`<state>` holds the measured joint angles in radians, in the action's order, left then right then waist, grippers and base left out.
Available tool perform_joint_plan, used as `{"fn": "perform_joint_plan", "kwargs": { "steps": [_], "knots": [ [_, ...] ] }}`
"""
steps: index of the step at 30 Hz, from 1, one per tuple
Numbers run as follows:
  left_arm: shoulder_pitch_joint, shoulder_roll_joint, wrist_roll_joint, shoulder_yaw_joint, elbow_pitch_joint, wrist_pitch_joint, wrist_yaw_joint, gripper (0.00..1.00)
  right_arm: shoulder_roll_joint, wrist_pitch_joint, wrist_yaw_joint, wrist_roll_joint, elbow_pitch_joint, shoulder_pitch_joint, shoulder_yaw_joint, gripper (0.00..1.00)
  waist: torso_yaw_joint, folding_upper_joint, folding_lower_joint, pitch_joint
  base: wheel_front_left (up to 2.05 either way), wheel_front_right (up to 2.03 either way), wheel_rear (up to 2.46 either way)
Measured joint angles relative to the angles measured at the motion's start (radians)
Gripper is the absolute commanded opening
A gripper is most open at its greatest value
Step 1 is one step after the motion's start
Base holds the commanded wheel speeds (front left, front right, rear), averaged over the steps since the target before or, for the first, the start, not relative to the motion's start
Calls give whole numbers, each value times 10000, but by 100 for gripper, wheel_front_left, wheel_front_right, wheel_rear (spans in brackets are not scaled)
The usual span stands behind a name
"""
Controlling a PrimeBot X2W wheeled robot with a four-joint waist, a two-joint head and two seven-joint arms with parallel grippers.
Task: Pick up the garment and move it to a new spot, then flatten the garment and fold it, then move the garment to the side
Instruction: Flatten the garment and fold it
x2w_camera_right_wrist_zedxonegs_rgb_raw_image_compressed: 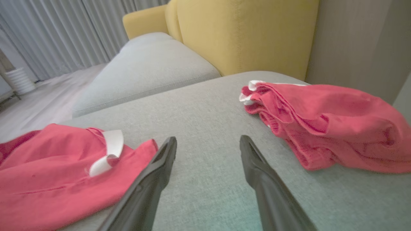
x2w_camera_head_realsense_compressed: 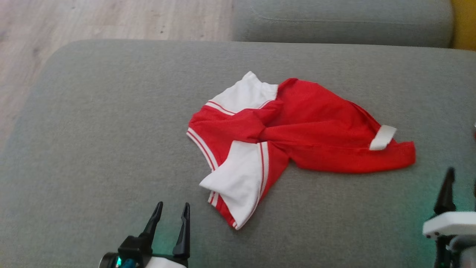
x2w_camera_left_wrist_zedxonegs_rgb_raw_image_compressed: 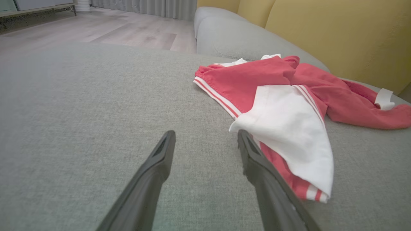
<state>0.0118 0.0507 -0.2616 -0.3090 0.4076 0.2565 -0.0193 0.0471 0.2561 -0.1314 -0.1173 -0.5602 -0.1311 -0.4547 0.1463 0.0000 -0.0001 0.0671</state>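
A crumpled red garment with white sleeves and striped trim lies around the middle of the grey fabric cushion, lying loose, with neither claw on it. From the head view its whole outline is plain: white panels towards the left side, a long red stretch running towards the cushion's right edge, a small white tag near that end.

The left claw sits by the cushion's near edge, its dark fingers spread wide and nothing between them. The left wrist view adds how low it is over the fabric, and that the white sleeve corner lies just beside its right-hand finger; from above the two look apart.

The right claw is likewise gaping and empty, near the garment's red hem. Its wrist view brings in a second bunched red cloth by the cushion's far right corner, apart from the first, plus a yellow sofa back and grey curtains. The head view gives pale wooden floor past the far left corner.
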Motion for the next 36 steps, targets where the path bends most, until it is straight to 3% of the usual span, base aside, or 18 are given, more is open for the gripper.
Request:
{"fn": "perform_joint_plan", "kwargs": {
  "steps": [7, 13, 25, 34, 35, 36],
  "knots": [
    [-256, -2, -117, 12, 67, 0, -130, 100, -54, 2, 0, -282, 399, -118, 1216, 100, -696, 0, -1, 4, 0, 0, 0],
    [-1611, -10, -554, -102, 734, 0, -328, 100, -58, 2, 0, -558, 640, -291, 2245, 100, -951, 0, 1, 266, 0, 0, 0],
    [-4750, -81, -1613, -261, 4932, -104, -788, 100, -54, 2, 0, -619, 508, -664, 2855, 100, -1525, 0, 2, 969, 0, 0, 0],
    [-5982, -125, -2738, -1662, 6452, -719, -1045, 100, -52, 2, 0, -663, 307, -727, 2884, 100, -1754, 0, 1, 1236, 0, 0, 0],
    [-6108, -125, -2736, -1791, 6596, -719, -1041, 80, -52, 2, 0, -663, 297, -754, 2888, 100, -1755, 0, 1, 1239, 0, 0, 0],
    [-6222, -125, -2732, -1879, 6738, -719, -1034, 38, -52, 2, 0, -663, 276, -791, 2892, 100, -1755, 0, 1, 1240, 0, 0, 0]
  ]
}}
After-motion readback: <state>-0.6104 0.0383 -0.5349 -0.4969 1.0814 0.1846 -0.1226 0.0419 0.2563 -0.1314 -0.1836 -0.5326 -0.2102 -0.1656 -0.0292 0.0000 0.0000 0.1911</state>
